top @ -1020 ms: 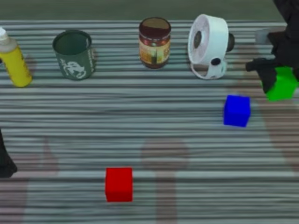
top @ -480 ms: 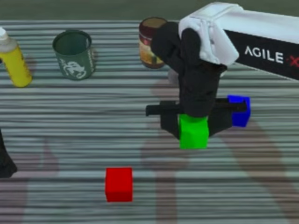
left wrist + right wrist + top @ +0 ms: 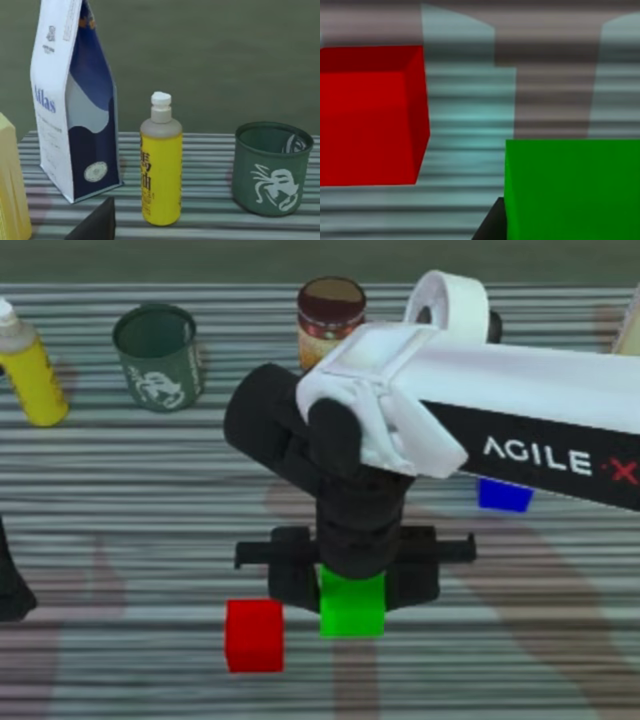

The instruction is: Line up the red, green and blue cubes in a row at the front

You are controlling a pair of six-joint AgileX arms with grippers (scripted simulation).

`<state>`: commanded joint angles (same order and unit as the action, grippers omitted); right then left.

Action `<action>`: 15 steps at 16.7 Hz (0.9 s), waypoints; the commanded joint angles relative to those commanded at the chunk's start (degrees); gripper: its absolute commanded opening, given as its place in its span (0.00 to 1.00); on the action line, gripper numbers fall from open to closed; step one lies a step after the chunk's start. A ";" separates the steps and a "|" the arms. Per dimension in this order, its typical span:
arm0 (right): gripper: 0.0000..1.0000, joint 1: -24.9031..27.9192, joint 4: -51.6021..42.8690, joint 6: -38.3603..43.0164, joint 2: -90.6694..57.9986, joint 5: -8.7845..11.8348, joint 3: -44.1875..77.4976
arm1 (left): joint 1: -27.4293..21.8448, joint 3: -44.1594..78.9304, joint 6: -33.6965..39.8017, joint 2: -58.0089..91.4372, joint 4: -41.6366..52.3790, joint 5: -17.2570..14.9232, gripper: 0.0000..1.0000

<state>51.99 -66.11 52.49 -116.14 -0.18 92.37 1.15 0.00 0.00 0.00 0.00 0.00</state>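
Green cube (image 3: 351, 605) now beside red (front) (image 3: 254, 636)

A striped table (image 3: 120, 490) bears the red cube (image 3: 254, 635), blue cube (image 3: 503, 496), mug (image 3: 158, 357), jar (image 3: 331, 310), bottle (image 3: 30, 365).

A yellow plastic squeeze bottle (image 3: 161, 165) stands between a white-and-blue paper pouch (image 3: 75, 102) and a dark green mug (image 3: 270, 167). All rest on the striped table (image 3: 200, 200).

Flat, even light, no glare. Soft reddish-brown arm shadows on the striped bench (image 3: 120, 490), one broad patch under the right arm (image 3: 520, 430). Right wrist view close-up: red cube (image 3: 367, 115) and green cube (image 3: 575, 190) slightly soft-edged.
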 joint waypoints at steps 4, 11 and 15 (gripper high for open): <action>0.00 -0.17 0.12 -0.01 -0.29 0.08 0.02 | 0.00 0.00 0.00 0.00 0.00 0.00 1.00; 0.00 0.06 12.38 0.16 -3.88 0.03 -8.19 | 0.00 0.00 0.00 0.00 0.00 0.00 1.00; 0.00 0.16 14.22 0.23 -4.62 -0.04 -9.60 | 0.00 0.00 0.00 0.00 0.00 0.00 1.00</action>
<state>52.15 -51.90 52.72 -120.76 -0.22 82.77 1.15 0.00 0.00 0.00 0.00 0.00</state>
